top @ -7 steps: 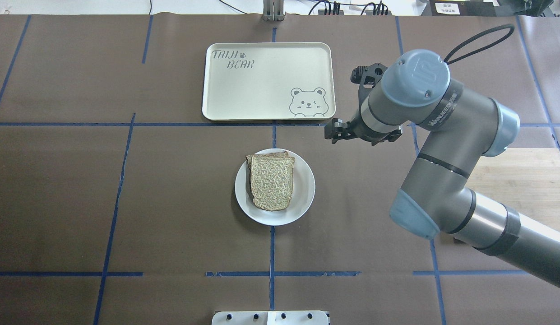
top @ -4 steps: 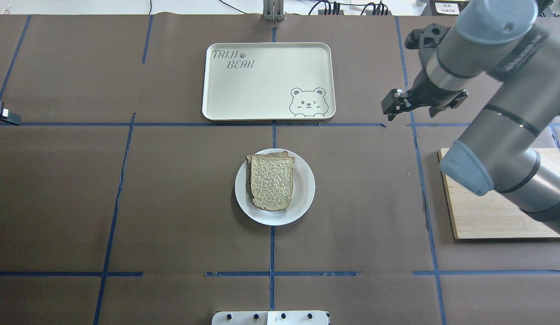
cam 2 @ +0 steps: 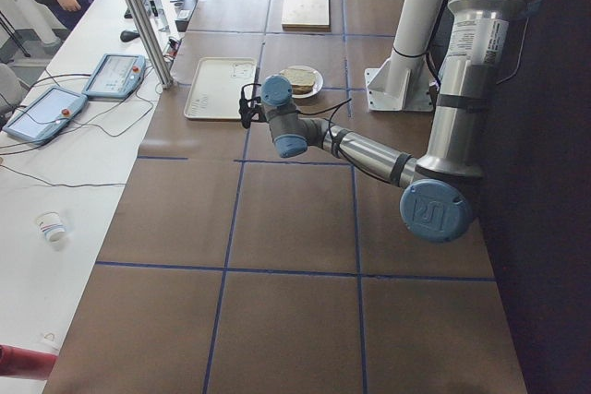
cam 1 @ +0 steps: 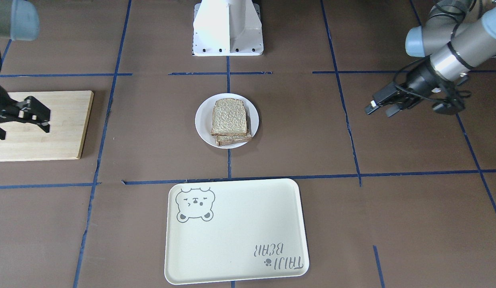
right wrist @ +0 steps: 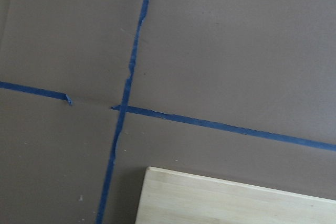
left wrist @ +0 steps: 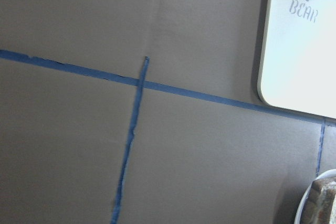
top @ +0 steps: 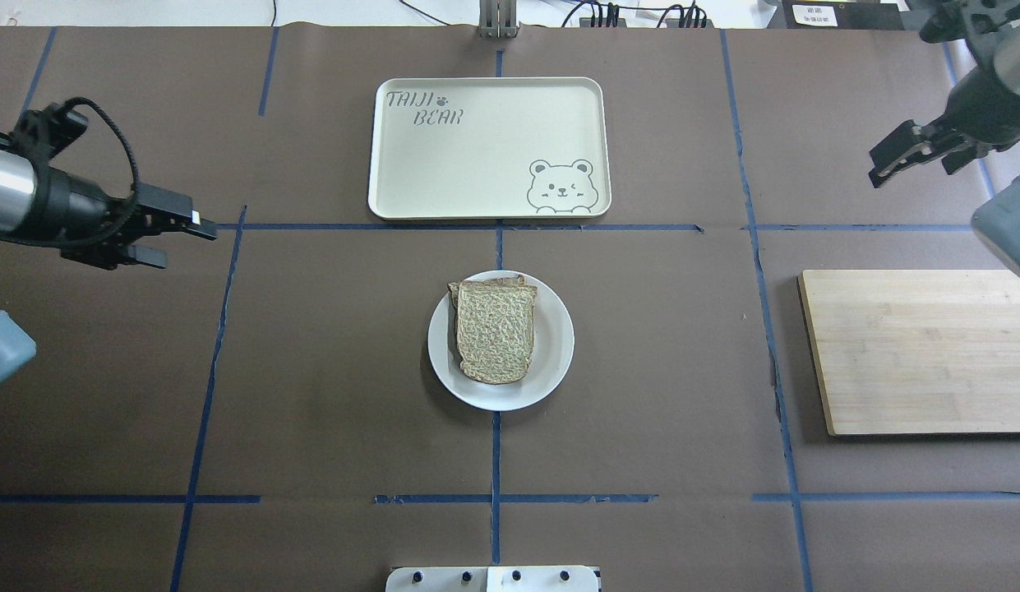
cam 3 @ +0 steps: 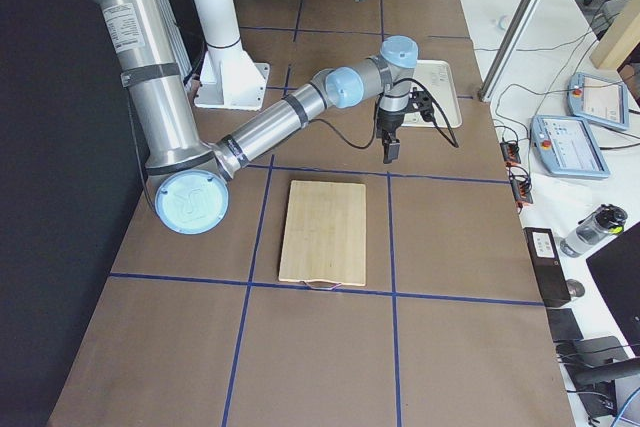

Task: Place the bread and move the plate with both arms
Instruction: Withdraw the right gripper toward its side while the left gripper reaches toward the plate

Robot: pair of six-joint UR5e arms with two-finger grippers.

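The bread lies on the plate at table centre, the left gripper at its 9 o'clock and the right gripper at 2, both empty and seemingly spread, so we risk sliding the slice off if one rim lifts first.

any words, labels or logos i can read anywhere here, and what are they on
"TAIJI BEAR", with a paw-print mark after TAIJI: printed in one corner of the cream tray; a winking bear drawing is in the opposite corner.
White label on a dark thing past the table's far edge: has print, too small to read.
Sticker on the right arm: too small to read.
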